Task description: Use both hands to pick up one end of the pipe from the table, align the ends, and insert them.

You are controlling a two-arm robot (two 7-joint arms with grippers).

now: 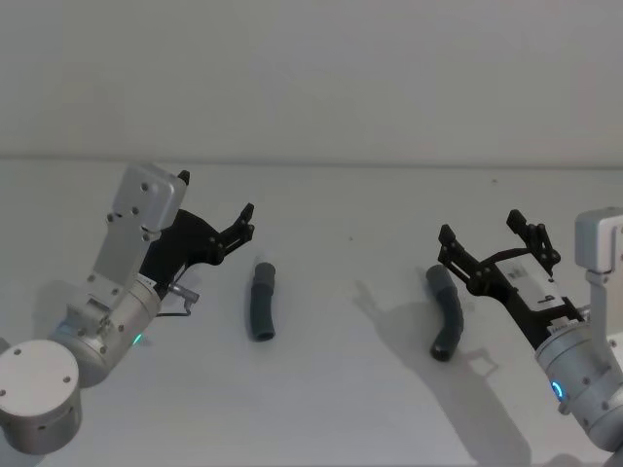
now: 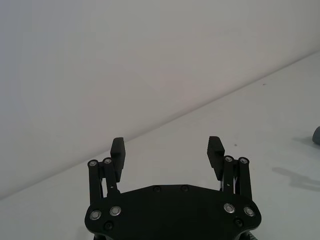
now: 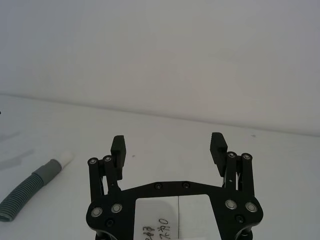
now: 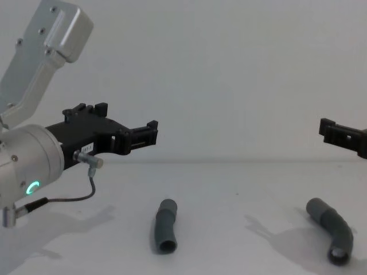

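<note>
Two dark-grey bent pieces of the pipe lie apart on the table [image 1: 350, 389]. The left piece [image 1: 262, 302] [image 4: 165, 229] lies just right of my left gripper [image 1: 219, 199] [image 4: 129, 117]. That gripper hovers above the table, open and holding nothing [image 2: 167, 150]. The right piece [image 1: 448, 311] [image 4: 332, 229] lies just left of my right gripper [image 1: 482, 232] [image 4: 332, 132], also open and holding nothing [image 3: 169, 147]. In the right wrist view a ribbed piece [image 3: 30, 190] ends in a whitish tip [image 3: 65, 161], off to the side of the fingers. Neither gripper touches a piece.
A plain pale wall [image 1: 311, 78] rises behind the table's far edge. A thin grey cable [image 4: 86, 189] loops under the left wrist. Bare table surface lies between the two pieces.
</note>
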